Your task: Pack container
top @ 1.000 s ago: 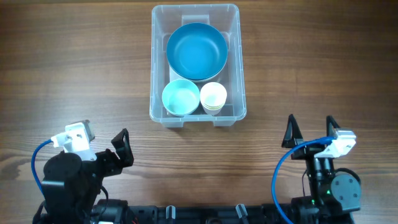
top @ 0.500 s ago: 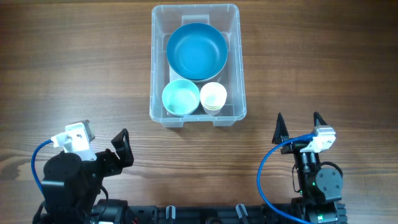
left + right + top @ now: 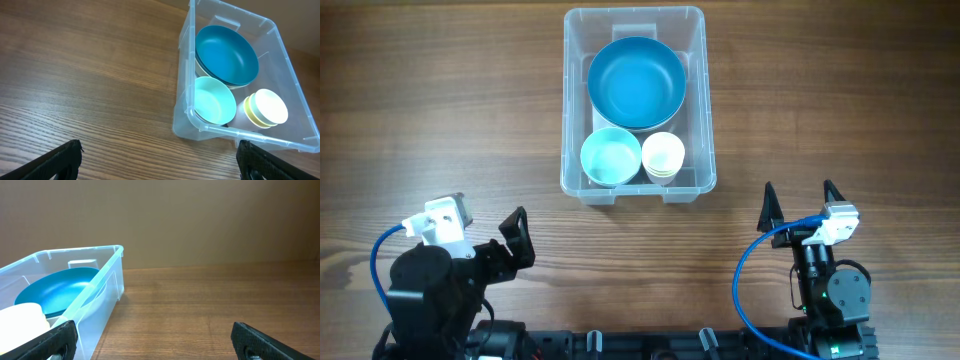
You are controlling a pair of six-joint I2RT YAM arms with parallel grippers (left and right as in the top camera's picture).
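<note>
Since the container [image 3: 705, 120] is holding bowls [image 3: 636, 82] and cups [image 3: 663, 156], left gripper [image 3: 157, 150] and right gripper [image 3: 798, 195] are idling clear, jaws spread, probably finished.

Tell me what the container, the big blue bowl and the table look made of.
The container looks like clear, glossy plastic: its walls are see-through. The big blue bowl is probably plastic or melamine: smooth, opaque, softly shiny. The table is wood or wood-look laminate, matt brown with grain; I cannot tell which.
</note>
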